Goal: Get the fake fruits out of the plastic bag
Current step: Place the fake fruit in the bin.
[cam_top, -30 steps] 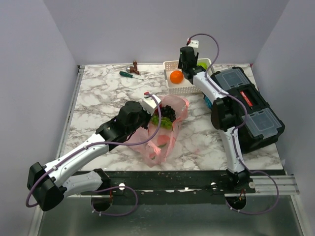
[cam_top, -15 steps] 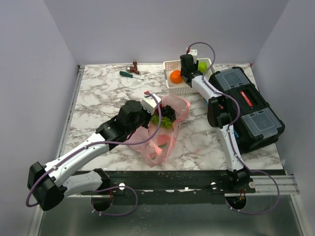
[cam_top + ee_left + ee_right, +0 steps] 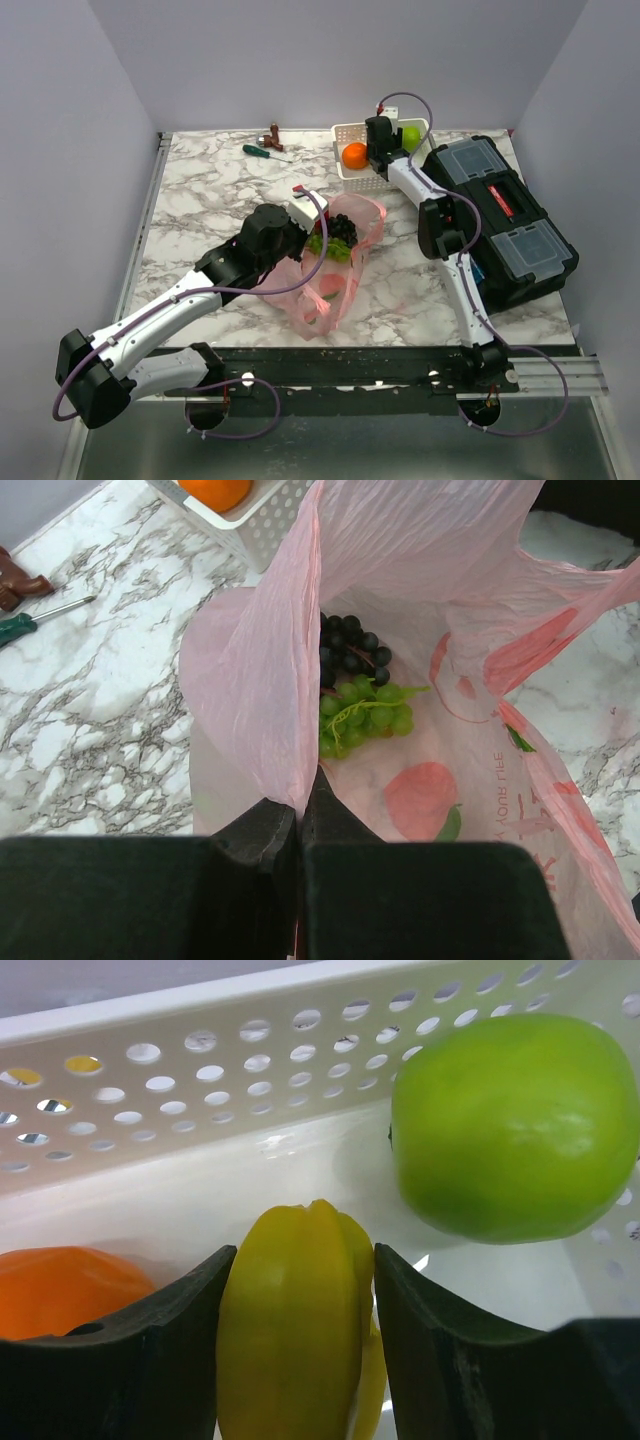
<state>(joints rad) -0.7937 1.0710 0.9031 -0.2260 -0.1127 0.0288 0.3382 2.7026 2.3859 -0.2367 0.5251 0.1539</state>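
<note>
Left pincer (image 3: 300, 802) clamps bag (image 3: 255, 680) rim, right pincer (image 3: 299, 1257) releases star fruit (image 3: 295, 1345) — near basket (image 3: 200, 1012) wall

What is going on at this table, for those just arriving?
The left claw is pinched shut on the rim of the pink bag, holding it open. The right claw releases a yellow fruit down inside the white basket, between the orange and the green apple lying there. A dark grape bunch and a green grape bunch lie in the bag, not yet taken out.
</note>
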